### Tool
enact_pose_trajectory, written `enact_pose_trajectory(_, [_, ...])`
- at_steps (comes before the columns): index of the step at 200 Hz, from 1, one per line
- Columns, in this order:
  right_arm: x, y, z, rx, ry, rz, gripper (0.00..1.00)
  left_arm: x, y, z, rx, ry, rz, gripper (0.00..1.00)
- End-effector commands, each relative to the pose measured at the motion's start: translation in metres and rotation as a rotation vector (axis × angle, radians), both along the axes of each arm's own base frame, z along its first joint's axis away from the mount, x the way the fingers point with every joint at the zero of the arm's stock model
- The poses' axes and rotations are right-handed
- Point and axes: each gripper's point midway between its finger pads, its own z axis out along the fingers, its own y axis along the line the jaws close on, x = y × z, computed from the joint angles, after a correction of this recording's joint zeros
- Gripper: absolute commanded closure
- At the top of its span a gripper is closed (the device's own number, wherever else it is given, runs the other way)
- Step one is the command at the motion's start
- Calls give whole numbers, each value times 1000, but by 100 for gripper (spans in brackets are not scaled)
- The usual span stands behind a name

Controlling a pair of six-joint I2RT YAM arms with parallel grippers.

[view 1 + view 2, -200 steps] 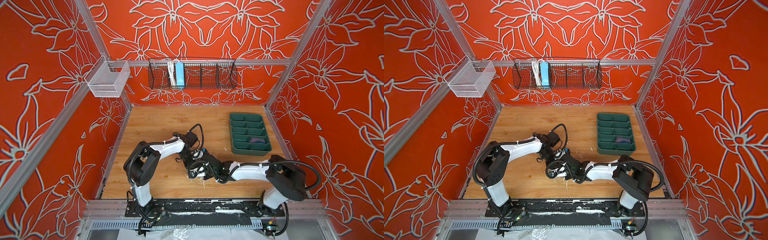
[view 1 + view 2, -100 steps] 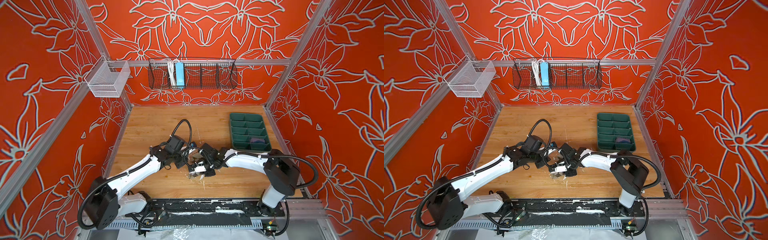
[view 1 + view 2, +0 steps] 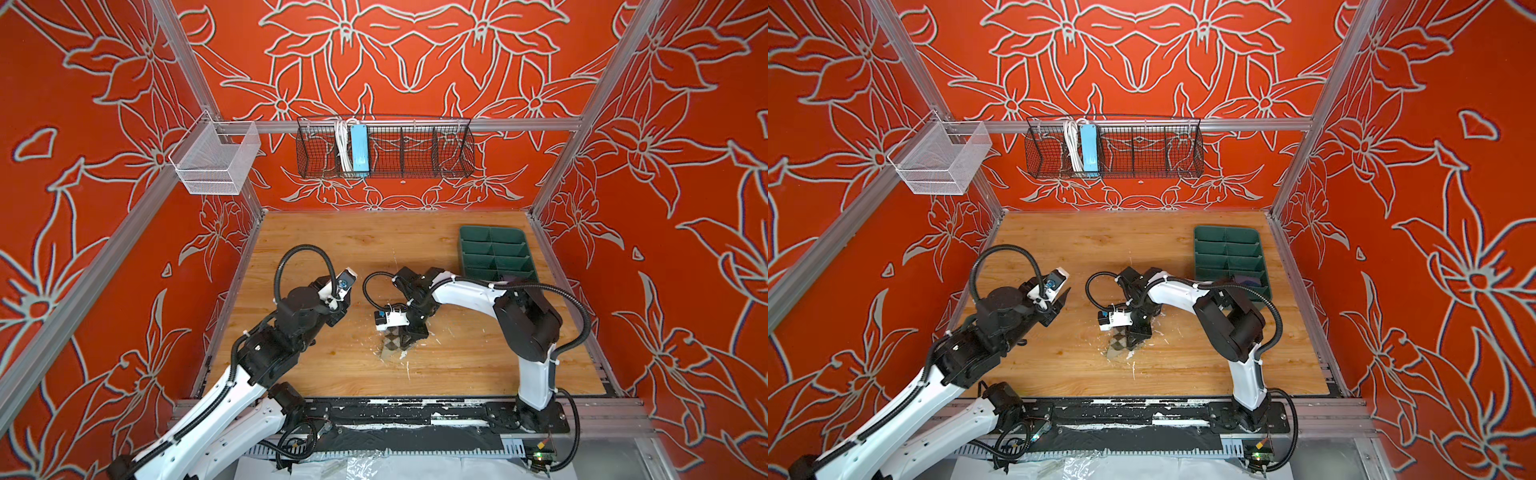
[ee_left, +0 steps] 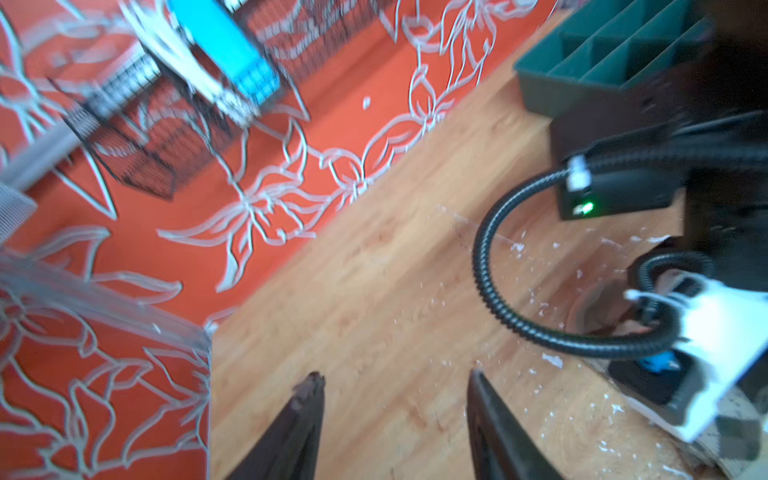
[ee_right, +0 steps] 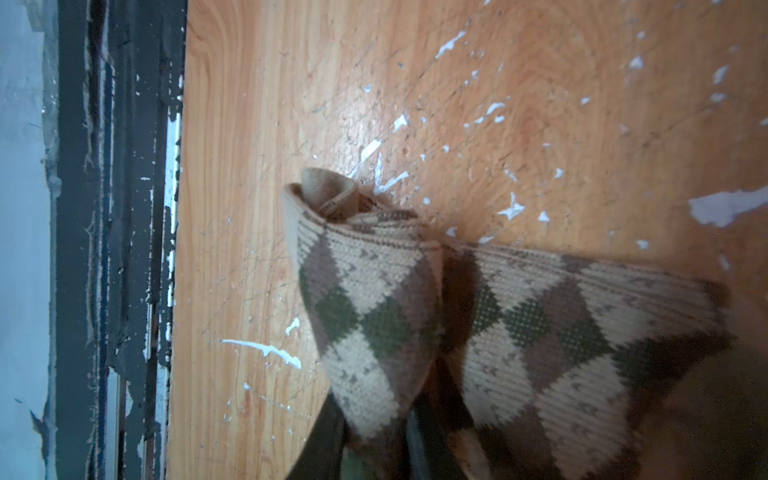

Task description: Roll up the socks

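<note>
The beige argyle sock [image 5: 374,311] is bunched into a loose roll, its curled end toward the table's front edge. My right gripper [image 5: 378,436] is shut on it, the fingers pinching the fabric from above. In both top views the sock [image 3: 390,348] [image 3: 1118,345] peeks out under the right gripper [image 3: 402,337] [image 3: 1133,336] at mid-table. My left gripper [image 4: 395,376] is open with only bare wood between its fingers. It hangs to the left of the sock [image 3: 343,309] [image 3: 1061,305], clear of it. The purple sock [image 3: 1246,279] lies in a near compartment of the green tray [image 3: 1225,245].
The green divided tray [image 3: 490,249] stands at the back right of the wooden table. A black wire basket [image 3: 384,147] with a blue power strip hangs on the back wall, and a white mesh basket [image 3: 214,160] on the left post. White flecks dot the wood.
The left gripper has opened and drawn back to the left, away from the sock it was touching. The right gripper has stayed shut on the sock and shifted slightly.
</note>
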Motion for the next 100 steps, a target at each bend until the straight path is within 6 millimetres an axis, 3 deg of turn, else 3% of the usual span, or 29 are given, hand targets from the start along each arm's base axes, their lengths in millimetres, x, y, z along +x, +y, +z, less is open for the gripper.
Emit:
enact_pose_trajectory(1, [9, -8, -15, -80, -26, -21, 100, -18, -30, 12, 110, -65, -235, 43])
enact_pose_trajectory(28, [20, -7, -21, -91, -80, -41, 100, -33, -62, -20, 350, -36, -414, 41])
enact_pose_trajectory(61, [25, -3, -22, -64, -100, -35, 100, -52, -105, -104, 677, -9, -577, 41])
enact_pose_trajectory(78, [24, -3, -21, -57, -85, -31, 100, -61, -122, -146, 718, 58, -622, 42])
enact_pose_trajectory(100, [23, -3, -18, -44, -77, -27, 100, -66, -139, -181, 681, 141, -620, 43])
